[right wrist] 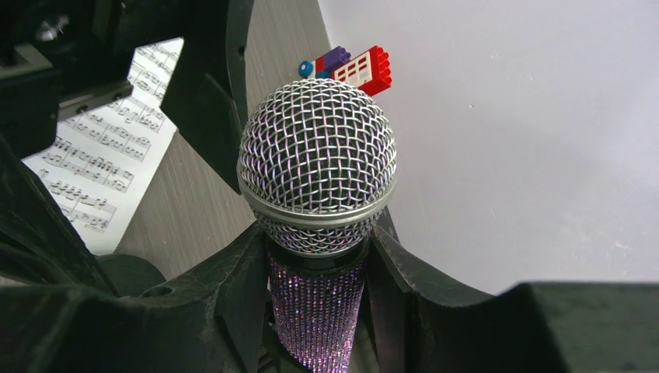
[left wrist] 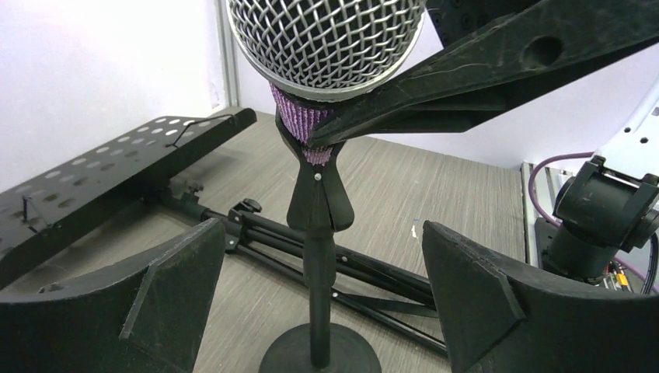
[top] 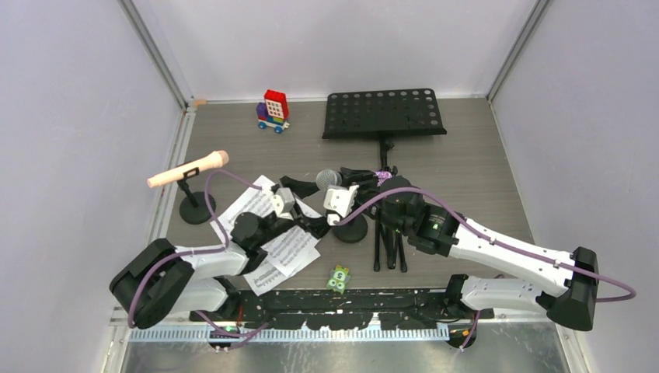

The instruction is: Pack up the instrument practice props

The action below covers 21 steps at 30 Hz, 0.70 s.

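Observation:
My right gripper (top: 359, 172) is shut on the purple-glitter microphone (top: 329, 179), its fingers on both sides of the glitter body (right wrist: 315, 307) just under the mesh head (right wrist: 317, 167). The microphone sits in the clip of a short black mic mount (top: 351, 227). My left gripper (top: 320, 225) is open, with its fingers on either side of the mount's stem (left wrist: 315, 295) and apart from it. The pink microphone (top: 189, 169) rests on the other mount (top: 197, 208) at the left. The black music desk (top: 385, 113) lies at the back with its tripod legs (top: 388, 241) folded. White sheet-music pages (top: 268, 233) lie under my left arm.
A red-blue toy brick vehicle (top: 273, 111) stands at the back, left of the music desk. A small green square piece (top: 338, 278) lies near the front edge. The tripod legs (left wrist: 350, 264) lie just right of the mount's base. Walls enclose three sides.

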### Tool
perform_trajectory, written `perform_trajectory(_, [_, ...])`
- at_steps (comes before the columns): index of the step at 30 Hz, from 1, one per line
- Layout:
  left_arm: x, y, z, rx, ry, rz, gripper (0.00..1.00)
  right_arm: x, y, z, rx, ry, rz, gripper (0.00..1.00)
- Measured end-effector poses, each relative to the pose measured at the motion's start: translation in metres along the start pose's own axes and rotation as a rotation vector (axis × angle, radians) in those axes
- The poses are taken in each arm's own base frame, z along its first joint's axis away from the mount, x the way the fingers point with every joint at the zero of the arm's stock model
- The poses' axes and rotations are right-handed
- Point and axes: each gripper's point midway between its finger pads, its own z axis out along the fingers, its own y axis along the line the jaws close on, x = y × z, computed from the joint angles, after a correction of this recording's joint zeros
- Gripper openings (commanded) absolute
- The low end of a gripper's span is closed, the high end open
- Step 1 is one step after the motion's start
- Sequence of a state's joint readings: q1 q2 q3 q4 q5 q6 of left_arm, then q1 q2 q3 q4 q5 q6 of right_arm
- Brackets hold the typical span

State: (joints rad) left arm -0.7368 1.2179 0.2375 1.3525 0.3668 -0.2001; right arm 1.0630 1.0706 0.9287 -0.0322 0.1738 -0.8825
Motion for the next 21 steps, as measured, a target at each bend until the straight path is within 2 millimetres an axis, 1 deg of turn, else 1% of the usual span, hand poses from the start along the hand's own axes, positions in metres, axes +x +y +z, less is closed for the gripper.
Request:
perform_trajectory(5, [0.007,-0.002,0.012,0.009,0.017,-0.028,1.0,0.0,0.0,0.0,0.003,0.002,0.031,0.01])
perform_trajectory(13, [0.014,-0.005,0.028,0.013,0.027,-0.061,0.94,0.0,-0.002,-0.003,0.017,0.002,0.058,0.01])
perform_trajectory(21, [0.038,0.009,0.029,-0.073,0.075,-0.09,0.76,0.001,-0.004,-0.004,0.025,0.009,0.065,0.01])
